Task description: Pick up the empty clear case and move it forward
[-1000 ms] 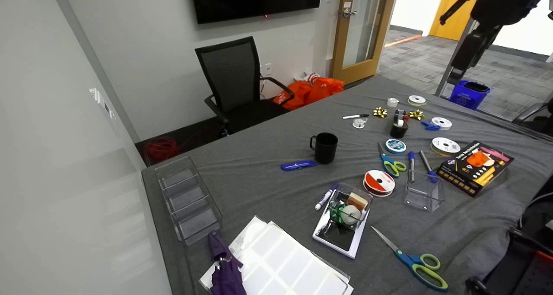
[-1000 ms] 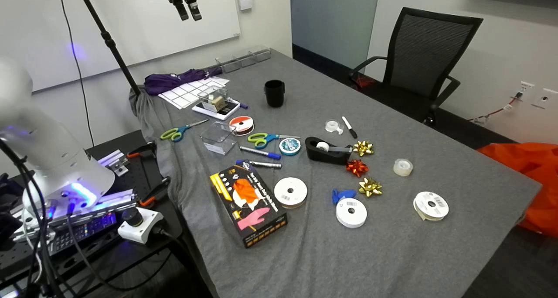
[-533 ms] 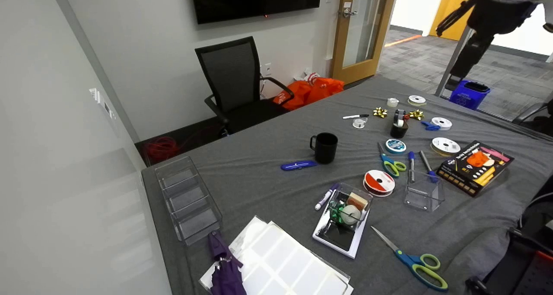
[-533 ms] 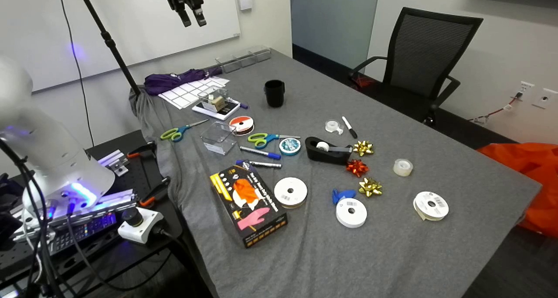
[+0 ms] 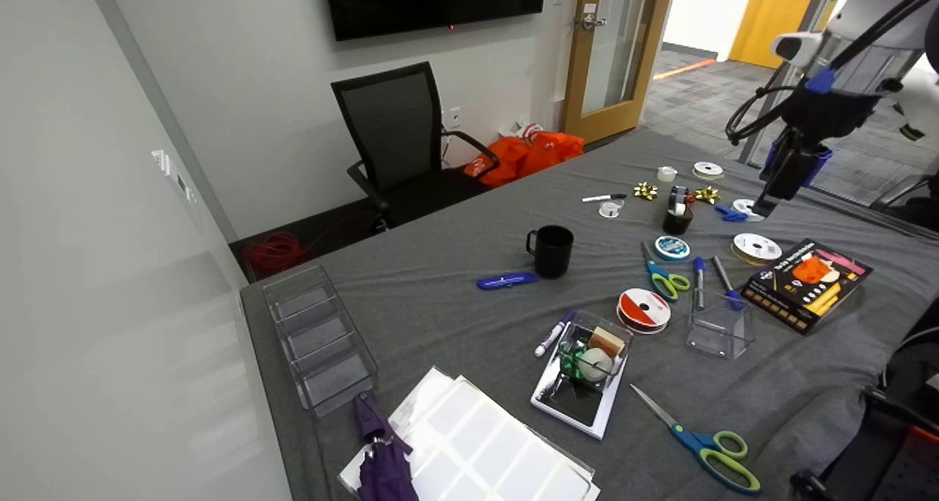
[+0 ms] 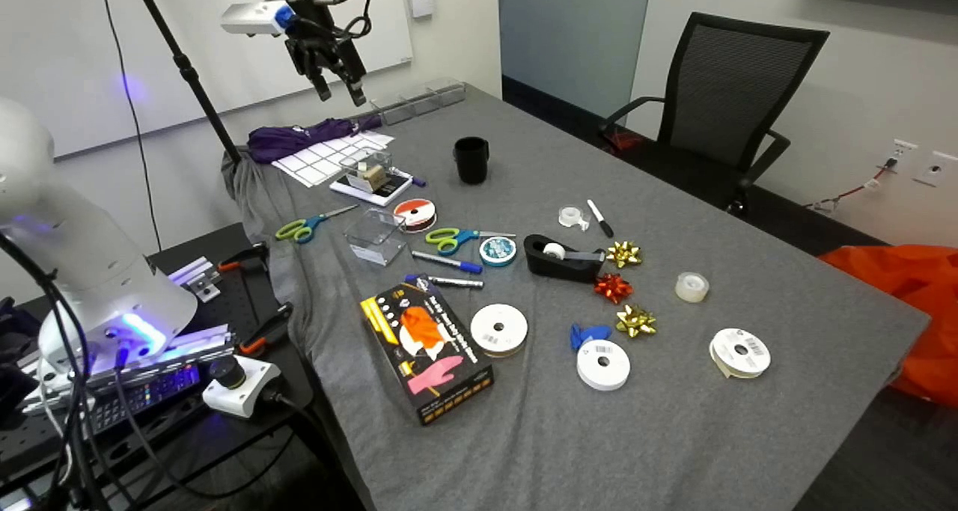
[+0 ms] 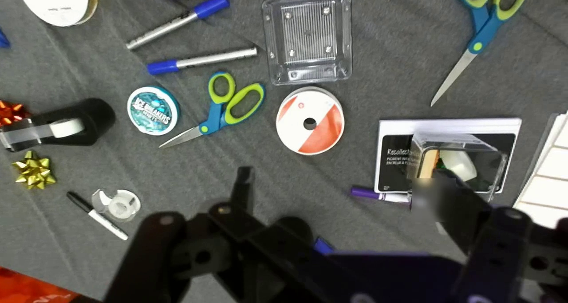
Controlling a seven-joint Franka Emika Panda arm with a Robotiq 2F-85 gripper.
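One empty clear case [image 7: 308, 37] sits on the desk [image 7: 191, 174] at the upper centre of the wrist view, just above a red-and-white spool [image 7: 295, 127]; jaws spread apart below.

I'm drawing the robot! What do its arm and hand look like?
The rounded white arm has a glowing pale-blue light strip low down. It ends in an angular, black, two-fingered hand. Above that are thick black cables and a bright-blue patch.
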